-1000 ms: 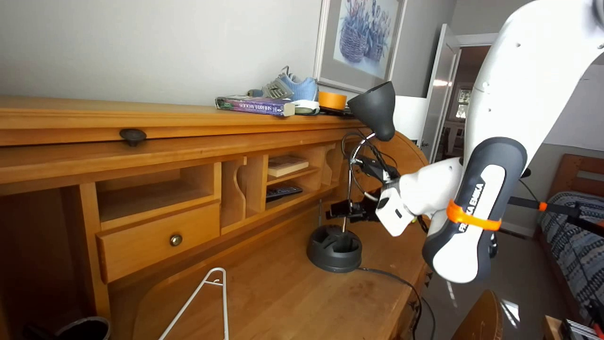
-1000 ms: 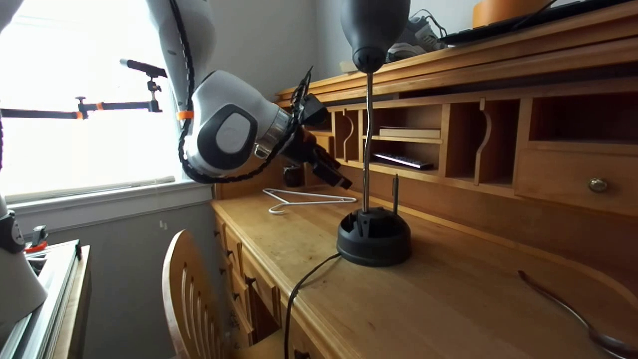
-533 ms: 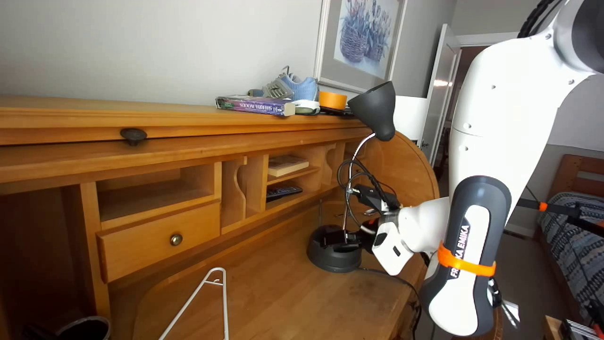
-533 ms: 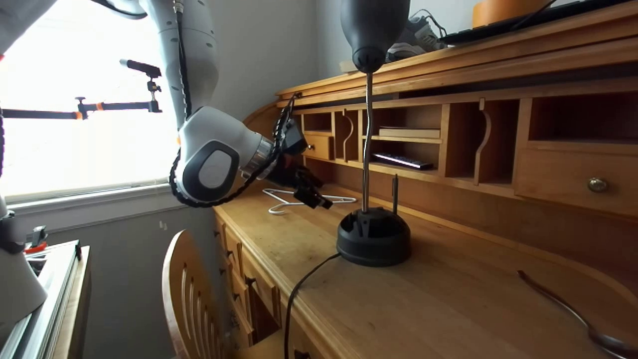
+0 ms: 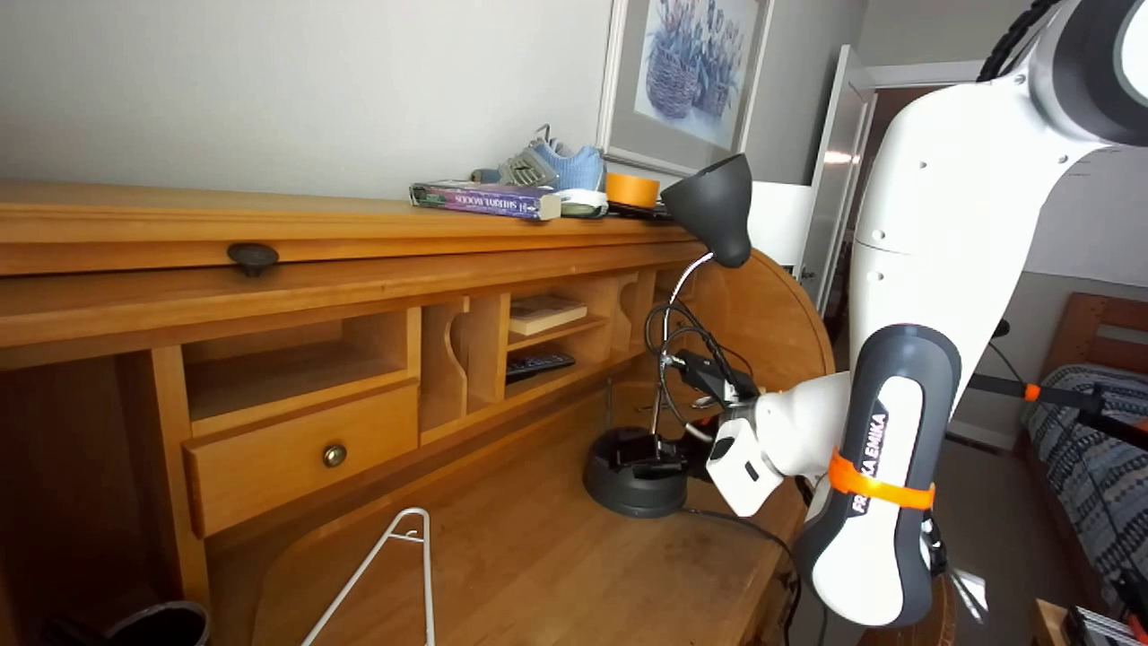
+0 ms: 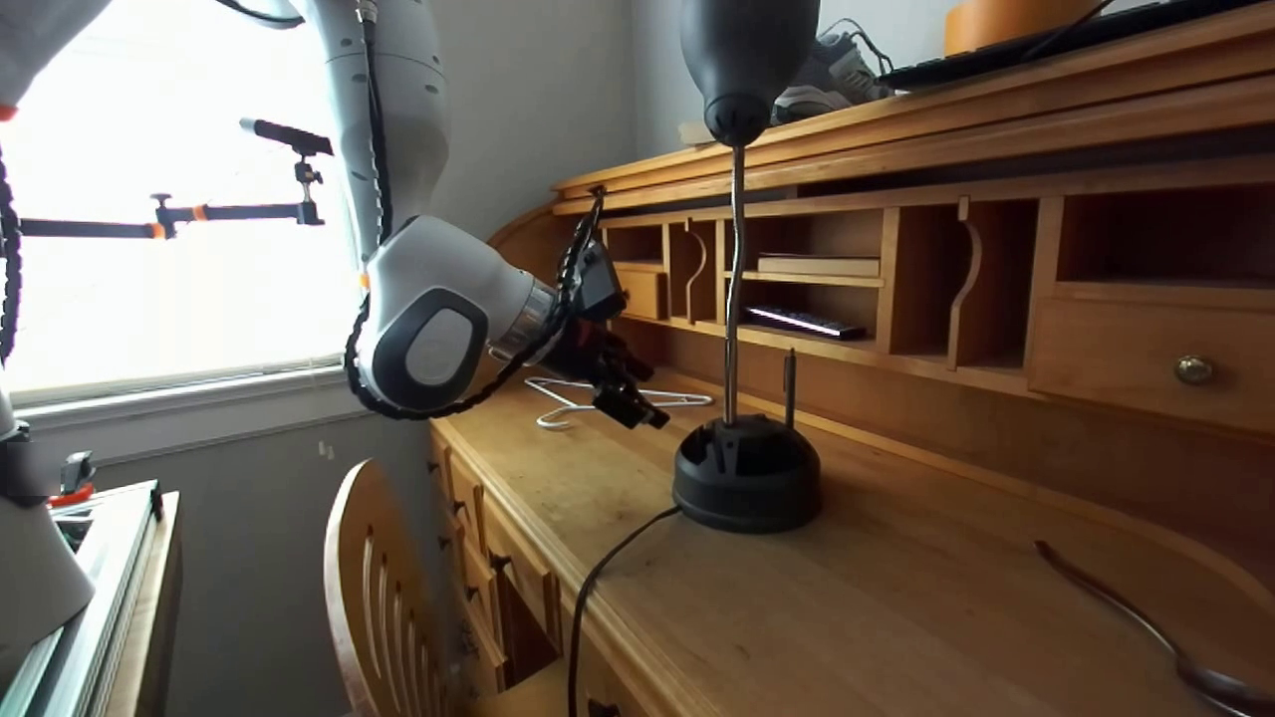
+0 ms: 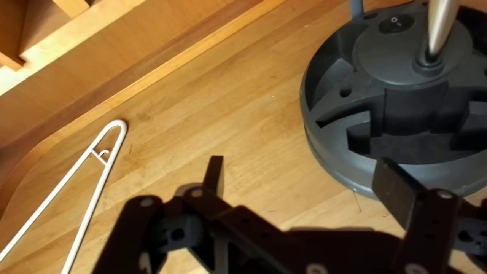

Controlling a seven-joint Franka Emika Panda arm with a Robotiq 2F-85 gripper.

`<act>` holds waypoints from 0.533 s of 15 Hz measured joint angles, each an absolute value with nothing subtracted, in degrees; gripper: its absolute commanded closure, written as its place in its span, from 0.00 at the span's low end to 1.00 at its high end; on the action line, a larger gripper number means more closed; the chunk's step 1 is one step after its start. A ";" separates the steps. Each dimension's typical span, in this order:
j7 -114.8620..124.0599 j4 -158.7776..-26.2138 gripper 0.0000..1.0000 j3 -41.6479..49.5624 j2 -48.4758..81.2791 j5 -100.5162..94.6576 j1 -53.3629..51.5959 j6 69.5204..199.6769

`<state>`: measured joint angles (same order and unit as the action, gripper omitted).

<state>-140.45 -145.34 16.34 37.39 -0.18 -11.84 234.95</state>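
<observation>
My gripper (image 7: 300,163) stands open above the wooden desk top, with nothing between its fingers (image 7: 393,192). Nearest to it is the round black base of a desk lamp (image 7: 411,64), seen on the right of the wrist view. The right finger overlaps the base's edge there; whether they touch I cannot tell. In an exterior view the gripper (image 6: 652,396) hangs just beside the lamp base (image 6: 747,498), above desk height. A white hanger (image 7: 97,190) lies flat on the desk, left of the gripper in the wrist view. The gripper (image 5: 644,456) partly covers the base in an exterior view.
The lamp's head (image 5: 708,211) and thin stem (image 6: 735,299) rise close to the arm. Behind is a hutch with a remote (image 5: 538,364) and book (image 5: 547,314). A dark utensil (image 6: 1116,607), lamp cord (image 6: 608,563), chair (image 6: 364,578) and dark cup (image 5: 161,622) also show.
Over the last second my gripper has come down beside the lamp base, mostly in the earlier half. Since then it has shifted only slightly. It stays open; hanger and lamp have not moved.
</observation>
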 measured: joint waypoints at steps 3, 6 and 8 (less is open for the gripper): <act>-137.27 -144.52 0.00 14.37 37.39 -4.62 -7.51 234.89; -134.08 -143.84 0.00 13.15 37.42 -6.31 -4.27 234.69; -132.55 -143.65 0.00 13.02 37.42 -6.31 -3.35 234.55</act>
